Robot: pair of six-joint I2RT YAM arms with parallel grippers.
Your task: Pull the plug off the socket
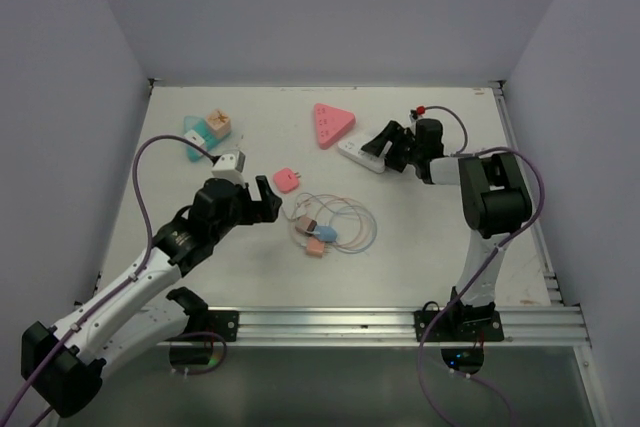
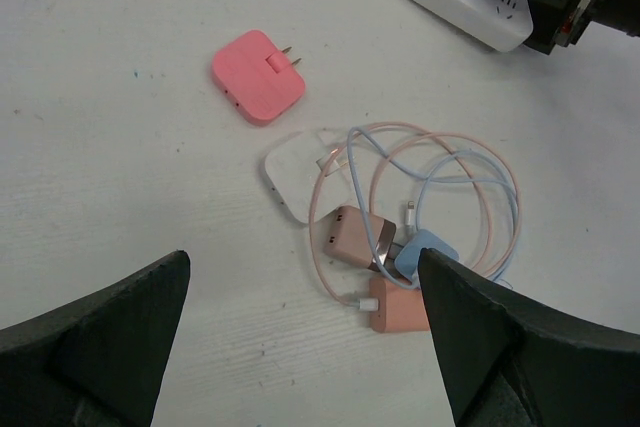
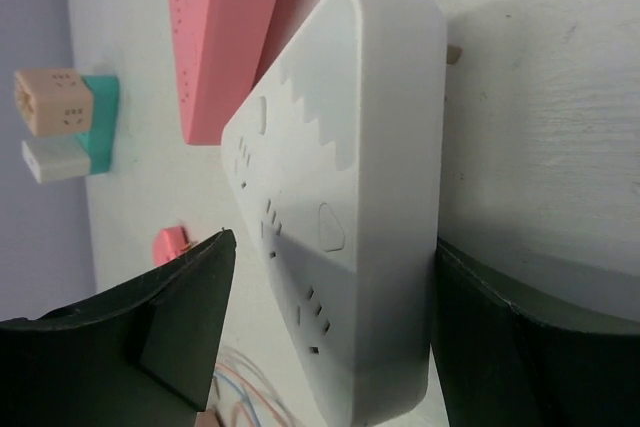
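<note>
The white power strip (image 1: 358,154) lies at the back right of the table, with no plug showing in its visible socket holes. My right gripper (image 1: 388,145) is open, its jaws either side of the strip's end (image 3: 335,247); the left finger stands clear of it. A pink square plug (image 1: 287,180) lies loose on the table with its prongs bare, also in the left wrist view (image 2: 257,77). My left gripper (image 2: 302,255) is open and empty, hovering just left of a pile of chargers (image 2: 385,257).
A pink triangular socket block (image 1: 331,123) lies right behind the strip. Teal, tan and white blocks (image 1: 207,130) sit at the back left. Coiled pink and blue cables (image 1: 340,222) with a white charger (image 2: 295,184) lie mid-table.
</note>
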